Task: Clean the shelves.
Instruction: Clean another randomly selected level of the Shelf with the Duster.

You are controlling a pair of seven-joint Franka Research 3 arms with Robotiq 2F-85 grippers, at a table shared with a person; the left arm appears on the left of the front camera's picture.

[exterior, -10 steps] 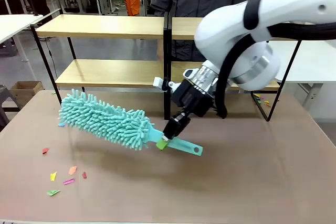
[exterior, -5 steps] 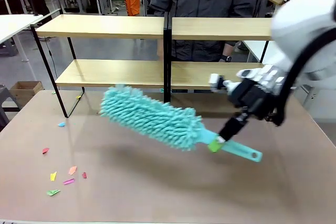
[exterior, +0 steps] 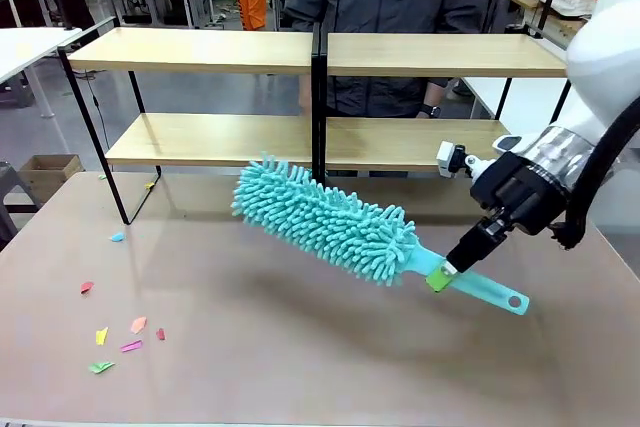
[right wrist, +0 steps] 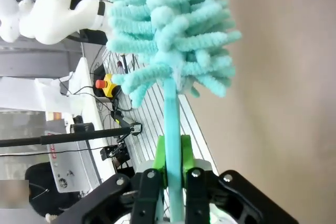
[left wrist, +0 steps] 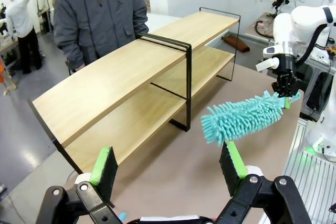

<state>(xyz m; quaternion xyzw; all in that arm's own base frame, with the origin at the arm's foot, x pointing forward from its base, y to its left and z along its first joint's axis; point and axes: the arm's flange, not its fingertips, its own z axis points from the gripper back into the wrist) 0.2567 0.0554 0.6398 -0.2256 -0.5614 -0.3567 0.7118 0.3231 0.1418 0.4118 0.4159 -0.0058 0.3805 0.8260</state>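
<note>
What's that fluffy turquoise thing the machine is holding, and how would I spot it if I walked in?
Look at the brown tabletop in front of the long two-tier wooden shelves. Just above it, the right gripper pinches the flat plastic handle of a duster, held at a slant. Its head is a thick brush of soft teal noodle-like strands, far bigger than the small coloured paper scraps on the table's left.
</note>
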